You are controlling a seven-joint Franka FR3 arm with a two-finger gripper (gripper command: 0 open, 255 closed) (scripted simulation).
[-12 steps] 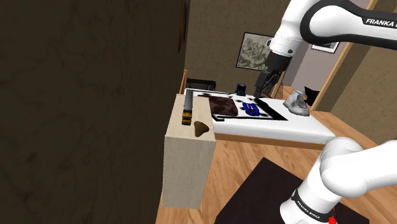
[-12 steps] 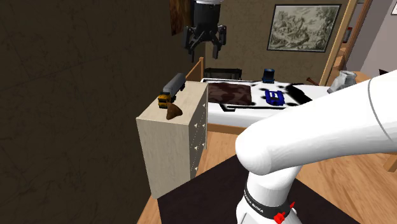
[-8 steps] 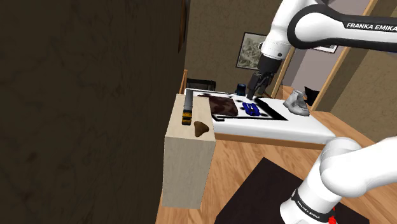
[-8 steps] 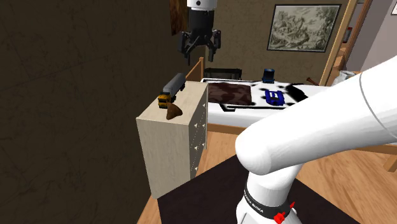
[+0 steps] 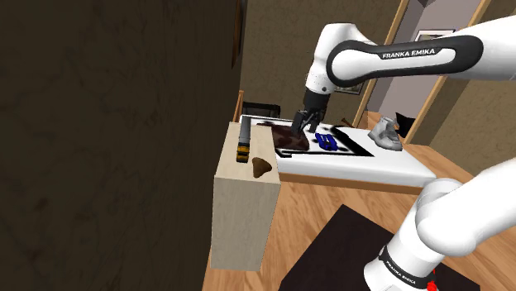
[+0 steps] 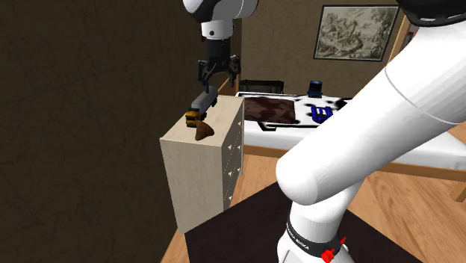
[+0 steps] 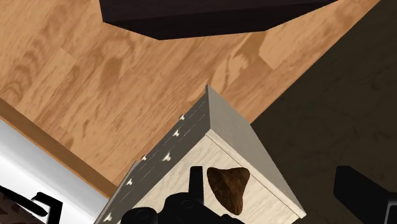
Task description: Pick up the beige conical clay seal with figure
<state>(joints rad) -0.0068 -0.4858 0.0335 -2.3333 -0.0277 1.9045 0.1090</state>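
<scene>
On top of pale cabinet [image 5: 240,207], near its end closest to shoulder camera: brown cone-shaped seal [image 5: 262,167] [image 6: 204,132] [image 7: 229,188]. Narrow tip uppermost, broad end lowest, long axis seemingly close to upright, slightly leaning. Just behind it, dark toy truck [image 5: 243,142] [image 6: 202,102]. Higher up near truck, black claw [image 5: 303,134] [image 6: 218,78], fingers spread, clasping nothing, well apart from seal.

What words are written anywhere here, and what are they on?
"FRANKA EMIKA": white letters on the dark band of the arm, in the shoulder view.
Tiny white letters on the black ring at the arm's foot: too small to read.
Wall picture: no readable words.
</scene>
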